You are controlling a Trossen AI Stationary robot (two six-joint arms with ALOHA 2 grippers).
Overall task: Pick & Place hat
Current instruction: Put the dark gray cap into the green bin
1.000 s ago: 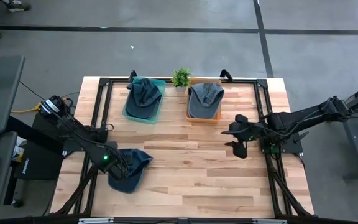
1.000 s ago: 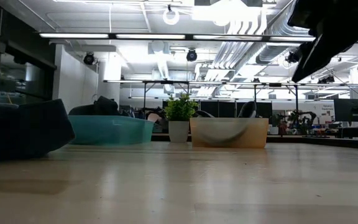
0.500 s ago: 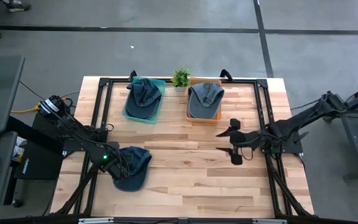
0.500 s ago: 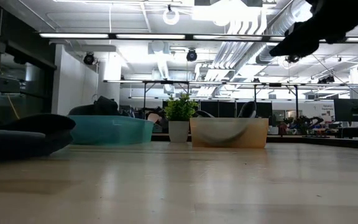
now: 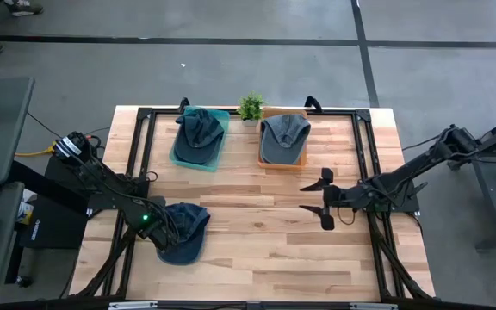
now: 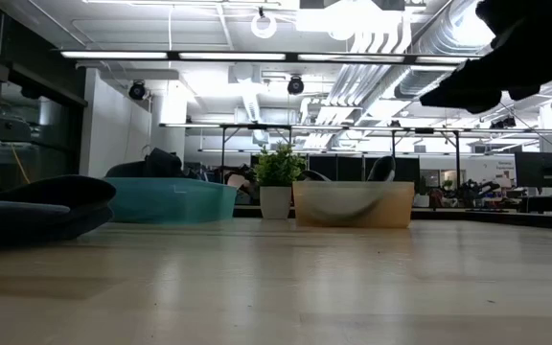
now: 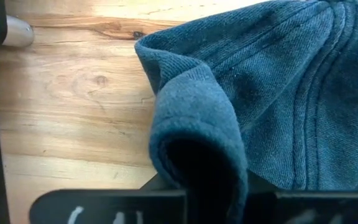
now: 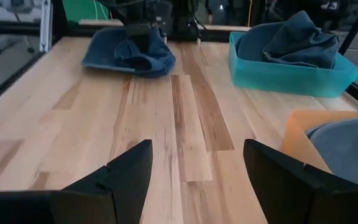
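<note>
The hat [image 5: 182, 231], a dark blue cap, lay on the wooden surface [image 5: 257, 241] near its front left corner, well apart from the two bins at the far edge. The left hand [image 5: 157, 226] was down at the hat's left edge, clenched on a fold of its fabric; in the left wrist view the blue cloth [image 7: 197, 149] bunched into a thick roll between the dark fingers [image 7: 110, 208]. From table height the hat [image 6: 27, 206] looked flattened against the surface at the left.

The right hand [image 5: 324, 199] hung over the right half of the surface, released, its two fingers [image 8: 120, 177] spread wide with nothing between them, pointing toward the left side. It was well apart from the hat.

At the far edge a teal bin [image 5: 198, 142] held another dark blue cap [image 5: 200, 127], and just beside it to the right an orange bin [image 5: 282, 148] held a grey cap [image 5: 284, 133]. A small potted plant [image 5: 250, 108] stood between the two bins at the far edge.
</note>
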